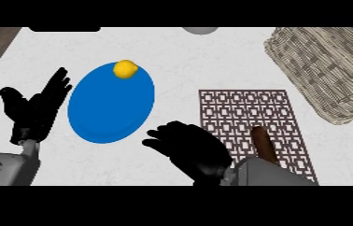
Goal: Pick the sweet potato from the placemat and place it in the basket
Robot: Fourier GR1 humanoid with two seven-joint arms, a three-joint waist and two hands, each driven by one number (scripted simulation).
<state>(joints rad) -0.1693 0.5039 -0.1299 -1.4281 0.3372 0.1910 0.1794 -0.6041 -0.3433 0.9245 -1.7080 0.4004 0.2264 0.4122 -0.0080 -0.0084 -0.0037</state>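
Hovering spread over the placemat [241, 109] edge, right hand [193, 151] near the sweet potato [263, 143].

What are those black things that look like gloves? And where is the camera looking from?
They are the robot's two hands. The camera sits in its head, looking down at the counter. The left robot hand rests open at the left. The right robot hand is open beside the patterned placemat, holding nothing. A brown sweet potato lies on the placemat. There is also a wicker basket, and a blue plate with a yellow fruit at its edge.
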